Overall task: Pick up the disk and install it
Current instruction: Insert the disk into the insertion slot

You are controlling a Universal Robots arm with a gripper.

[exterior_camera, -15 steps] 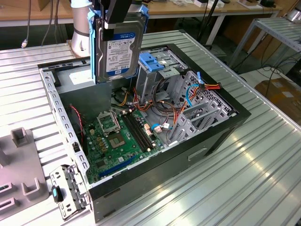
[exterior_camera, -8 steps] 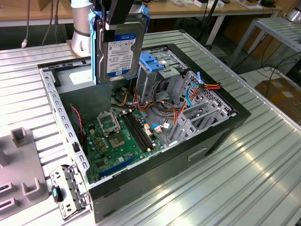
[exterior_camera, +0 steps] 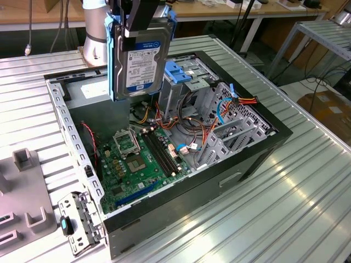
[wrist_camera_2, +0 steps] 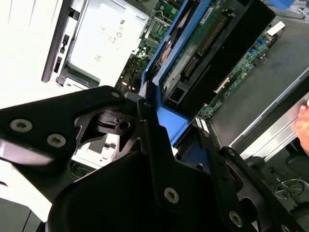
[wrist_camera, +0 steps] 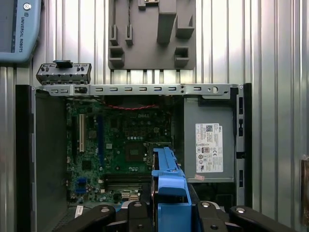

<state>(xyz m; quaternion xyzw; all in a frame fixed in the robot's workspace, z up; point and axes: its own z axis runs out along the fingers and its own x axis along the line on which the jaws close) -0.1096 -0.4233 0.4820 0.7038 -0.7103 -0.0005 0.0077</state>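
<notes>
Pincer (exterior_camera: pixel 141 27) closed tight on the disk (exterior_camera: pixel 140 60), clamped across its flat faces. Disk hangs upright at 12 o'clock in the exterior view, clear above the open computer case (exterior_camera: pixel 181 208), probably to go edge-first into the drive cage (exterior_camera: pixel 181 90) at its 4 o'clock.

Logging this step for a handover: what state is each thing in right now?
computer case: lying on its side, panel off, inside exposed
disk: held upright in the air above the computer case
gripper: shut on the disk
</notes>
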